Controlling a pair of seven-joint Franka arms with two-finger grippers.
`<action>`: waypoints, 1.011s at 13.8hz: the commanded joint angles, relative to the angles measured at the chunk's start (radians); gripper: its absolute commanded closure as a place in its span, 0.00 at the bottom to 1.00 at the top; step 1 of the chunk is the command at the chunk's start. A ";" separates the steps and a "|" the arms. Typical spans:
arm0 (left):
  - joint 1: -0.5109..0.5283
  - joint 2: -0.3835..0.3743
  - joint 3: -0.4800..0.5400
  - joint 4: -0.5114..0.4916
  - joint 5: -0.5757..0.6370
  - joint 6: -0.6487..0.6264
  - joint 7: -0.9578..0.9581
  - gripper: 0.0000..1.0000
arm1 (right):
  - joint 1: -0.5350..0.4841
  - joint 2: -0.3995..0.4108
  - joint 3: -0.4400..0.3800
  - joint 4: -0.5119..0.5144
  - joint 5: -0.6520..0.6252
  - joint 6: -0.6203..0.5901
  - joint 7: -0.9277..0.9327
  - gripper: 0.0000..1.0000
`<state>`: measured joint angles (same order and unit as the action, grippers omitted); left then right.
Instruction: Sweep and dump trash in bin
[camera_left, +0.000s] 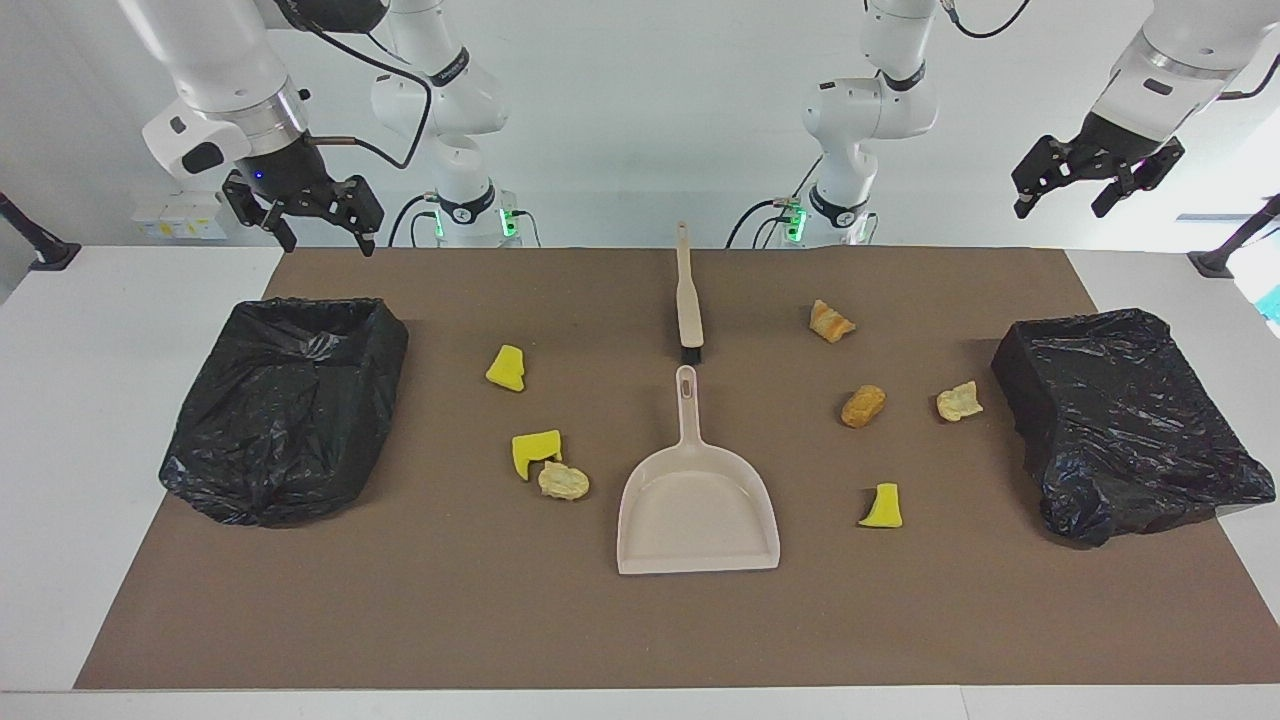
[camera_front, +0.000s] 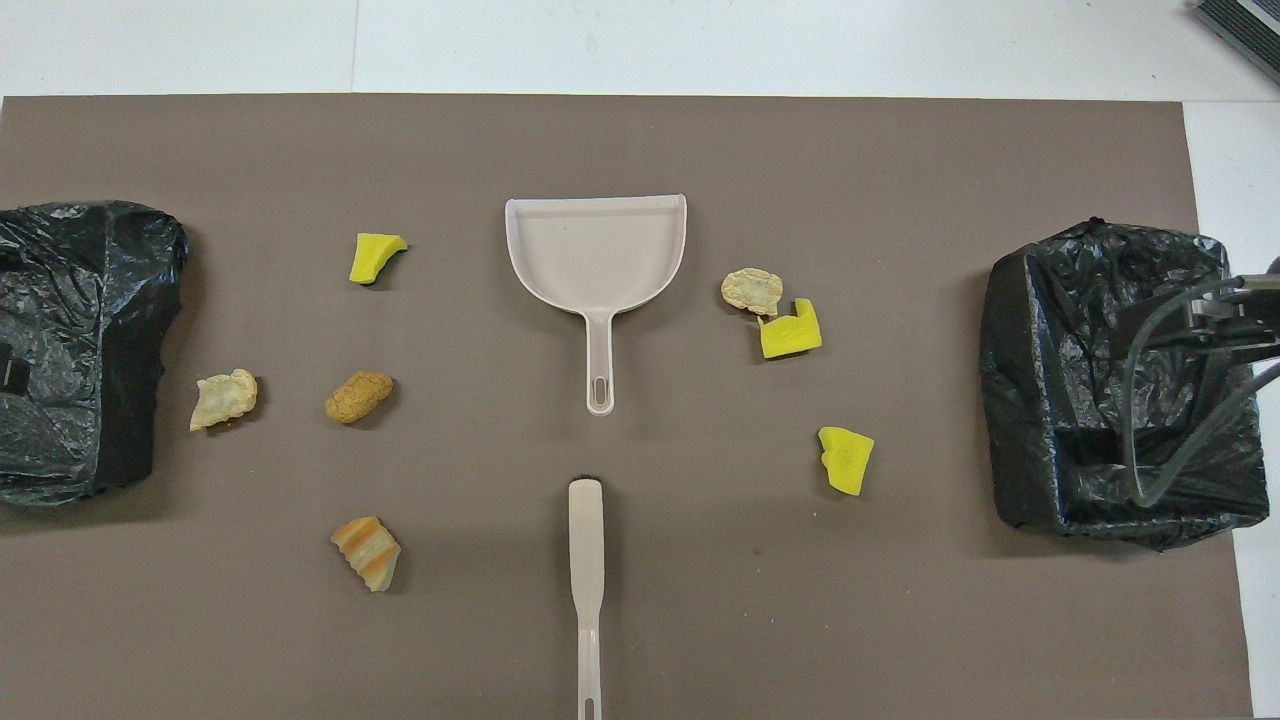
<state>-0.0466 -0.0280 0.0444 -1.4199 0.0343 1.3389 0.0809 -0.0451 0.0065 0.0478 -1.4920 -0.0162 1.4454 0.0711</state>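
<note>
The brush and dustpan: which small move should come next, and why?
Probably the right hand, open and empty above the table, should come down to the brush handle, since the trash is unswept and the dustpan lies untouched.

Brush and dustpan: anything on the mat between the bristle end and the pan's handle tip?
Nothing. In the overhead view a short strip of bare brown mat separates the brush from the dustpan handle; in the facing view the two seem to meet.

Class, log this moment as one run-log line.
phase: not started | trash: scattered on mat | brush, dustpan: untouched | left gripper, right gripper: raised, open
</note>
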 joint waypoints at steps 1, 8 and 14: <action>-0.009 -0.012 -0.008 -0.016 -0.005 0.025 -0.001 0.00 | 0.002 -0.051 0.004 -0.072 0.010 0.036 -0.014 0.00; -0.012 -0.012 -0.011 -0.019 -0.025 0.026 -0.006 0.00 | 0.008 -0.066 0.012 -0.119 0.018 0.092 -0.016 0.00; -0.013 -0.038 -0.066 -0.063 -0.051 0.023 -0.128 0.00 | 0.010 -0.066 0.017 -0.120 0.018 0.092 -0.016 0.00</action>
<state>-0.0487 -0.0287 -0.0035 -1.4298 -0.0061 1.3450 0.0136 -0.0314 -0.0307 0.0613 -1.5741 -0.0148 1.5090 0.0711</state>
